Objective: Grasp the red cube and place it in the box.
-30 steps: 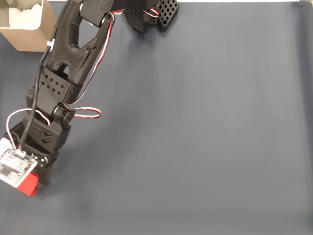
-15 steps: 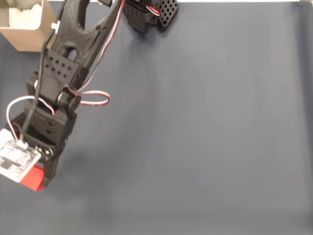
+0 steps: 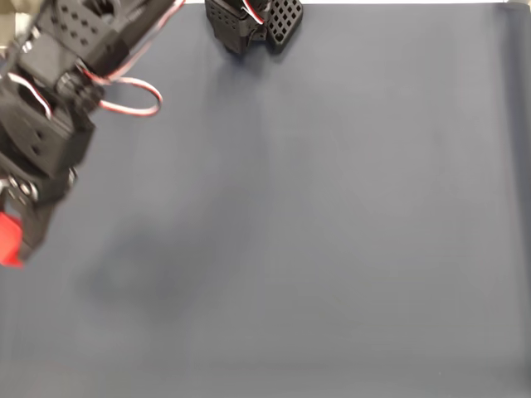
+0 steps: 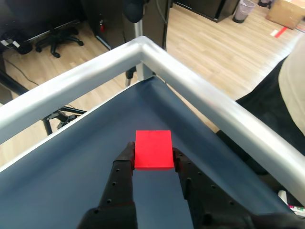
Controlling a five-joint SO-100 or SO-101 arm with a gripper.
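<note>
The red cube (image 4: 153, 149) sits squeezed between my two black fingers (image 4: 125, 164) in the wrist view, and my gripper (image 4: 153, 152) is shut on it, above the dark blue mat near the table's corner. In the fixed view the cube (image 3: 8, 240) shows as a red patch at the far left edge, under the blurred black gripper (image 3: 17, 245), well off the mat with a soft shadow below. The arm (image 3: 50, 108) rises toward the top left corner. The box is hidden behind the arm there.
The arm's black base (image 3: 249, 21) stands at the top middle of the mat (image 3: 332, 207). An aluminium rail (image 4: 143, 47) frames the table's corner in the wrist view, with wood floor and an office chair (image 4: 57, 36) beyond.
The arm has lifted the red cube off the mat and swung up toward the top left. It now covers the box that showed in the corner.
</note>
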